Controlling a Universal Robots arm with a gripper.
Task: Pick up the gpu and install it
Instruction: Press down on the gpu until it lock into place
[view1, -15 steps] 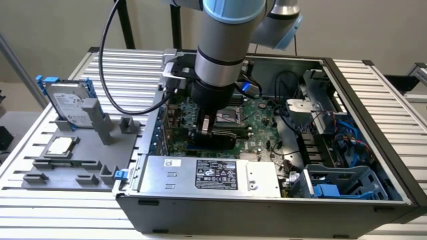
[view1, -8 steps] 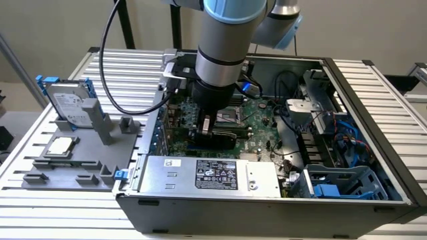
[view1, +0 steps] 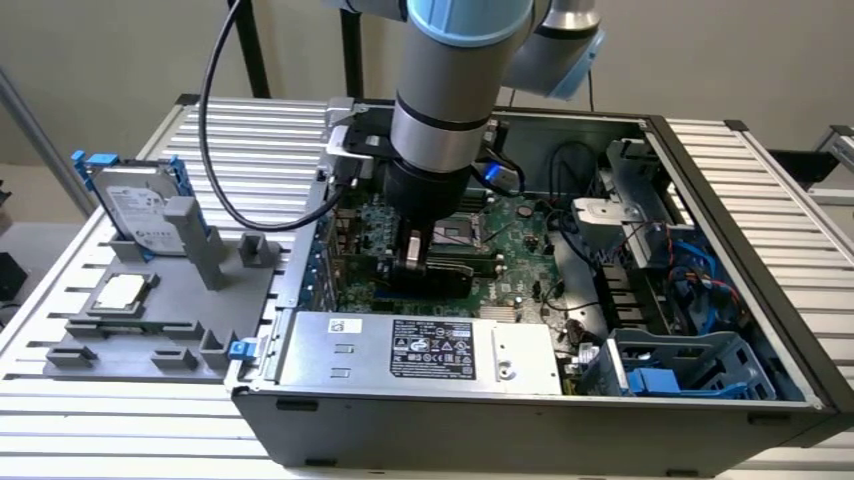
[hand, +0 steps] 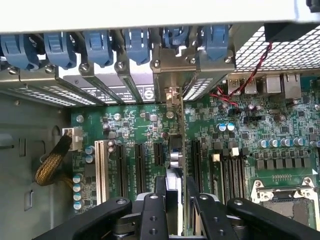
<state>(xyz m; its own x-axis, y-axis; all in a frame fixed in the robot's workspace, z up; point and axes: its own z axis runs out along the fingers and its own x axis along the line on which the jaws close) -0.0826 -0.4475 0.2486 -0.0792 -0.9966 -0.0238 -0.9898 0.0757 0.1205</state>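
— What's crowding you in there?

— I'm down inside the open case (view1: 534, 430) on the bench (view1: 787, 180). My fingers (hand: 152, 212) are pinched narrow on the gpu (hand: 177, 150). It stands on edge over the motherboard (hand: 280, 130), between black expansion slots, with a white slot (hand: 98, 170) farther off to one side. Its metal bracket end is at the rear wall, under a row of blue latches (hand: 97, 45). Red and black wires (hand: 240, 85) hang near the bracket, and a braided cable bundle (hand: 50, 167) lies by the bare case floor. The processor socket (hand: 285, 195) is near one finger.

— And outside the case?

— On the exterior view's left, a grey tray (view1: 80, 345) carries an upright hard drive (view1: 140, 205) with blue tabs and a small silver chip (view1: 120, 292), both well apart from me. The power supply (view1: 414, 350) lies along the near wall, and a blue drive cage (view1: 694, 365) sits in the corner on the exterior view's right. A black cable (view1: 220, 130) loops from my arm (view1: 447, 90) down to the case edge.

— What can't you read?

— I see the card edge-on, so its face is hidden, and my fingers cover its near end. I can't tell whether its lower edge is in a slot or just above it. From outside, my arm blocks part of the card and the slots behind it.
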